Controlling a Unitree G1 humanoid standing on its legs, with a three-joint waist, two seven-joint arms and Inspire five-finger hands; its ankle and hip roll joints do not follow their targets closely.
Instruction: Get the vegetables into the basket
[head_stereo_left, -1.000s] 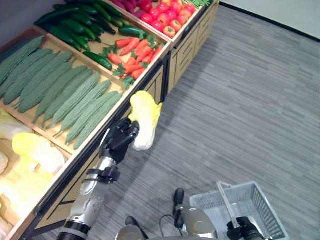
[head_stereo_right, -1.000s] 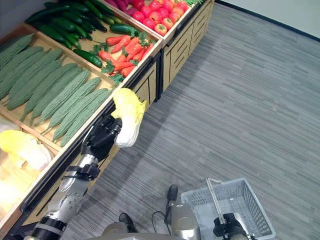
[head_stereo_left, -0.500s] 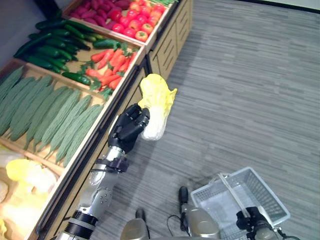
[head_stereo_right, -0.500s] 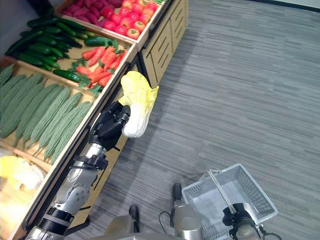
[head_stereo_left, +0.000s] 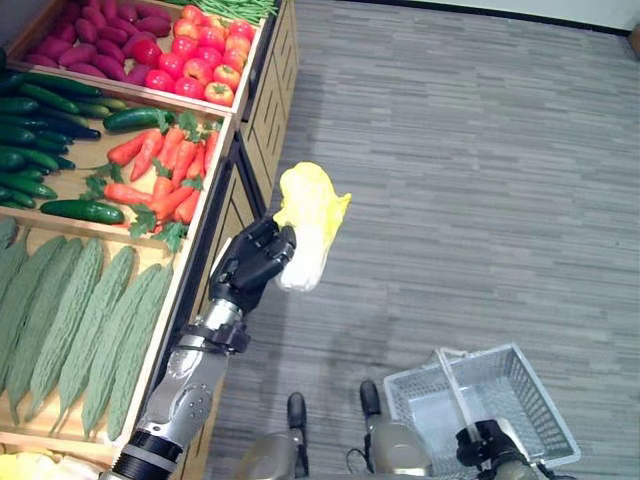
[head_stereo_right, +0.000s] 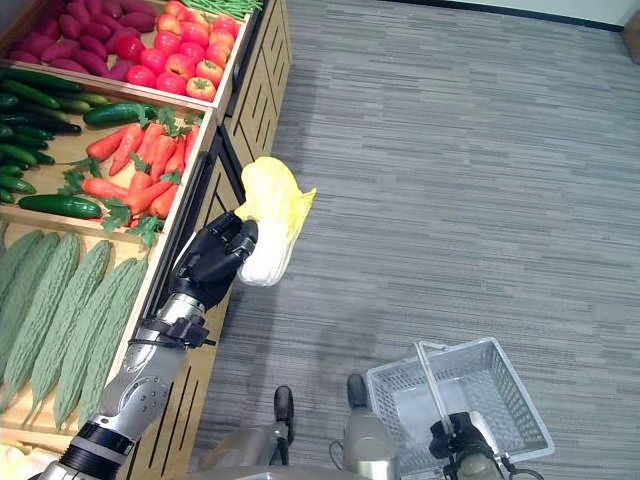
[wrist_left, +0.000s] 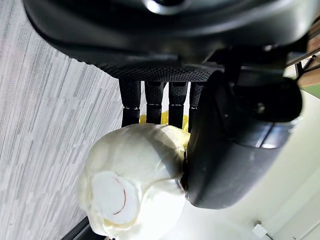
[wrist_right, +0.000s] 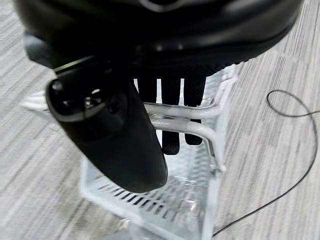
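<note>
A pale yellow napa cabbage (head_stereo_left: 309, 222) is held in the air beside the shelf's front edge, my left hand (head_stereo_left: 252, 267) shut on its white stem end (wrist_left: 135, 185). The grey wire basket (head_stereo_left: 520, 382) hangs low at the lower right above the floor. My right hand (head_stereo_left: 483, 441) is shut on the basket handle (wrist_right: 186, 120), with its fingers (wrist_right: 171, 135) curled round the bar. The basket looks empty inside.
A wooden produce shelf (head_stereo_left: 222, 190) runs along the left, with bins of bitter gourds (head_stereo_left: 70, 320), carrots (head_stereo_left: 160, 175), cucumbers (head_stereo_left: 40, 120) and tomatoes (head_stereo_left: 195, 70). Grey plank floor (head_stereo_left: 480, 180) stretches to the right of it.
The camera has swung, so the shelf has slid left and the napa bin has nearly left view. The left hand keeps its hold on the cabbage, and the basket stays at the lower right.
</note>
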